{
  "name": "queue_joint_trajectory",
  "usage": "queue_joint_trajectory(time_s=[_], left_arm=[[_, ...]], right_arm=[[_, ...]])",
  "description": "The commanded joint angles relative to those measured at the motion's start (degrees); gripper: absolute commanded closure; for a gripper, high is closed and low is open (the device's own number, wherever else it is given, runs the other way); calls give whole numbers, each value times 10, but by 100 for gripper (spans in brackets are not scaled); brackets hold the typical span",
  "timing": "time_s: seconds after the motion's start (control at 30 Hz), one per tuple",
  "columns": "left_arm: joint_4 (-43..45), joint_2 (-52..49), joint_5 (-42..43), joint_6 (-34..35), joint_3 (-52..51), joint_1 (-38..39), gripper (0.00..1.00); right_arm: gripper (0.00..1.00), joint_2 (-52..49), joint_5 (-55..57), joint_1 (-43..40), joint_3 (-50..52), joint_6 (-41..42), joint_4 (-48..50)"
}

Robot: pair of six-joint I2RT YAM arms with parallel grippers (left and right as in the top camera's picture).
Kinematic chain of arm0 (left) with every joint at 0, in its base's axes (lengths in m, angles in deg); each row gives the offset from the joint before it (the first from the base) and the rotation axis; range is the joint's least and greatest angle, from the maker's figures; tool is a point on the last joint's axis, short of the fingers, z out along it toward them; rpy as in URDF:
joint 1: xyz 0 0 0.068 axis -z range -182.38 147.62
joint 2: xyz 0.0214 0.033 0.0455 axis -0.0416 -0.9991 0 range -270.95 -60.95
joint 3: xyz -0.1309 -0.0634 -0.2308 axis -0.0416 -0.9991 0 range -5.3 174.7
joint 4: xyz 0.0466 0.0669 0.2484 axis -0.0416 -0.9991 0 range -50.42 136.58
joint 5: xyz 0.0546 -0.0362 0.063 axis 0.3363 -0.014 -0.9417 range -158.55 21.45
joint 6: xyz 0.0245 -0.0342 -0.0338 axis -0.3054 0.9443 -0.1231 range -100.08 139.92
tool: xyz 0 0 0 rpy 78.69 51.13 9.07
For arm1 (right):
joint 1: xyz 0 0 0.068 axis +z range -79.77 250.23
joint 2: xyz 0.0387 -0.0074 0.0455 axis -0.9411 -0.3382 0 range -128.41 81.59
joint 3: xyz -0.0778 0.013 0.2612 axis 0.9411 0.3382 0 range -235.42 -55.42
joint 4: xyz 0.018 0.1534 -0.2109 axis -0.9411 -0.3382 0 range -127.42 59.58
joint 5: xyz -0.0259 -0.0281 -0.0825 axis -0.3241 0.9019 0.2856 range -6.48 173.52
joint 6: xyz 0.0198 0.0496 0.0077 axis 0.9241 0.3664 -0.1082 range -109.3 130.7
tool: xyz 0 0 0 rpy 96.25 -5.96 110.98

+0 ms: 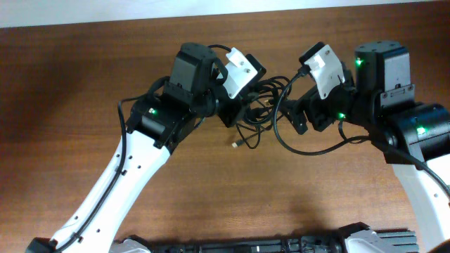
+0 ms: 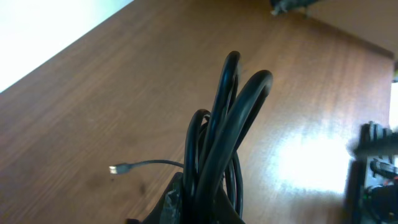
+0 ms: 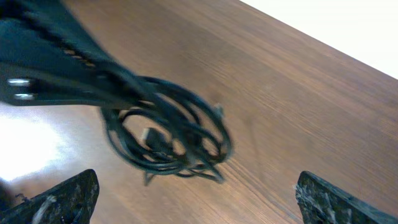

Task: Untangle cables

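Observation:
A tangle of black cables (image 1: pixel 261 104) hangs between the two arms at the table's far middle. One thin cable ends in a small silver plug (image 1: pixel 236 144) hanging above the wood. My left gripper (image 1: pixel 235 112) is shut on the bundle; in the left wrist view several black loops (image 2: pixel 230 124) rise from its jaws (image 2: pixel 202 208) and the plug (image 2: pixel 116 168) lies to the left. My right gripper (image 1: pixel 294 116) is open and empty, its fingertips wide apart (image 3: pixel 196 199), with the coiled cables (image 3: pixel 165 134) just ahead of them. A loose loop (image 1: pixel 309 144) curves below the right gripper.
The brown wooden table (image 1: pixel 84 77) ends at a pale wall along the back edge (image 1: pixel 105 10). The left arm's white link (image 1: pixel 119 183) crosses the front left; the right arm's white link runs along the right edge.

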Motion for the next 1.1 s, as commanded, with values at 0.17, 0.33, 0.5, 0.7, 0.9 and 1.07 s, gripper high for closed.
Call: queue_joint_trajectory(time_s=[0.17,0.33,0.5,0.7,0.9,1.07], left_arm=[[6,8,81,-7,13,28,100],[3,10,83,-7,13,42,100],[-10,40,90,-7,13,42,100],[-46,79,125,-23,13,42,100],[-71,94,40,-37,13,41,100],[-71,94,-42,-26,13,41,100]], right_arm=[[1,-9,88,5,-9,-2,26],[1,-38,217,4,-9,53,42],[1,-61,316,3,-9,104,61],[1,-77,378,3,-9,154,100],[1,-80,327,0,-9,159,76],[1,-80,314,0,-9,159,36]])
